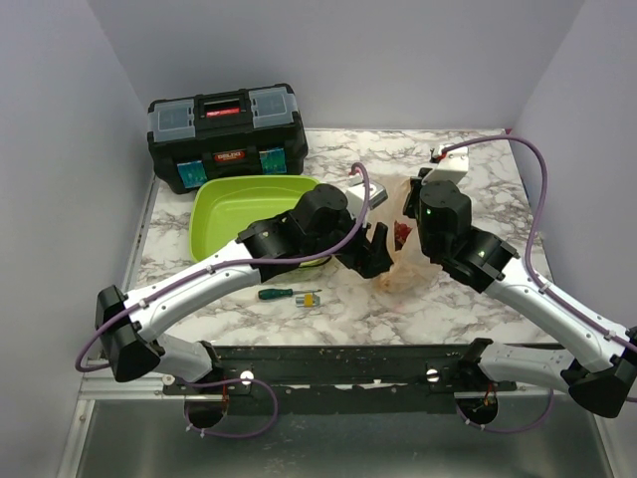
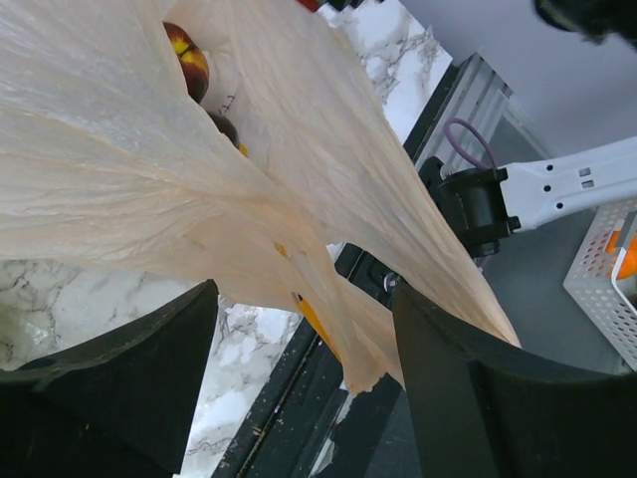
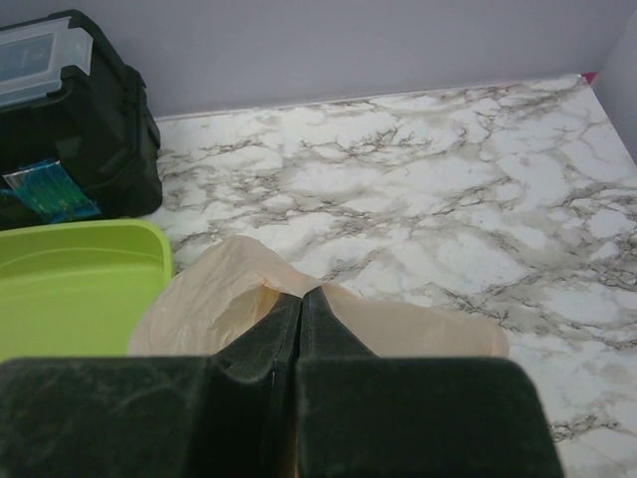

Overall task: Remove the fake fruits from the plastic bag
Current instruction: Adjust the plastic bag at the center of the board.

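Two separate holds are being set up on the plastic bag [image 1: 406, 267], which is located on the marble table [image 1: 478, 179] between the two arms, just to the right of the lime-green tray [image 1: 239, 204].

1. Right jaws: closed on the bag. In the right wrist view the fingers are pressed together with an upper fold of the peach film pinched between them. This hold is judged to act as an anchor, so that the bag is kept raised and cannot slide while it is worked on.

2. Left jaws: open. In the left wrist view a hanging pleat of film runs down between the two fingers but is not clamped. The jaws are judged to be placed for a second hold, by which the bag could be spread or tipped.

3. Contents: the fake fruits are located inside the bag. A red-and-yellow fruit [image 2: 189, 60] is seen between folds of film, and a reddish mass [image 1: 401, 236] shows through the bag from above. None is seen on the visible part of the table.

Caution: the film is thin and may slip or tear under opposed pulls.

The green-handled screwdriver [image 1: 289, 295] and the black toolbox [image 1: 227, 129] are not involved.
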You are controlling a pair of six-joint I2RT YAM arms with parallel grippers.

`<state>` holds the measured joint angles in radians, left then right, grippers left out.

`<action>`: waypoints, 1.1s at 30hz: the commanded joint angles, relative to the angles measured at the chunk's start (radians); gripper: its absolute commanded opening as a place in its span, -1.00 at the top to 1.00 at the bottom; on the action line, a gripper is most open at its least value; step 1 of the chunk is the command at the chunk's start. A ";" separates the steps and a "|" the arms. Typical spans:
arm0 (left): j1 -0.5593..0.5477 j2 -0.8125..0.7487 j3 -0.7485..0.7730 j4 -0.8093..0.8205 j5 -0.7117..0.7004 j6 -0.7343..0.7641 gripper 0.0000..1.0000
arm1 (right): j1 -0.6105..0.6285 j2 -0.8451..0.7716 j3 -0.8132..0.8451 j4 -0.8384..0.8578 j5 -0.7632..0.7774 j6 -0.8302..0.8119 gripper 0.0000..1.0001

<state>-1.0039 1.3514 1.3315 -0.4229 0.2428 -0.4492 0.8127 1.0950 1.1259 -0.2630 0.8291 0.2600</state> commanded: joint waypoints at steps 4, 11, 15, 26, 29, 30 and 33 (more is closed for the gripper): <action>-0.003 0.053 -0.009 0.015 0.068 0.003 -0.13 | 0.006 0.022 0.046 0.020 0.050 -0.025 0.99; 0.053 0.040 0.065 -0.114 0.012 0.050 1.00 | 0.005 0.071 0.080 0.071 0.099 -0.112 0.99; 0.109 0.033 0.095 -0.184 -0.014 0.023 1.00 | -0.006 0.058 0.053 0.231 0.032 -0.282 0.99; 0.237 0.010 0.219 -0.295 0.019 0.050 1.00 | -0.179 0.177 0.195 0.353 -0.193 -0.584 0.99; 0.244 -0.054 0.106 -0.184 -0.016 0.080 1.00 | -0.179 0.204 0.205 0.267 -0.225 -0.547 0.99; 0.246 -0.084 0.065 -0.141 -0.026 0.089 1.00 | -0.179 0.196 0.192 0.214 -0.227 -0.506 0.98; 0.254 -0.136 -0.016 -0.086 -0.058 0.108 1.00 | -0.180 0.156 0.129 0.114 -0.251 -0.384 0.74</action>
<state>-0.7605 1.2915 1.4139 -0.5587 0.2371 -0.3923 0.6460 1.2915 1.2831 -0.0387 0.6132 -0.2237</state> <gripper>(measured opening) 0.003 0.065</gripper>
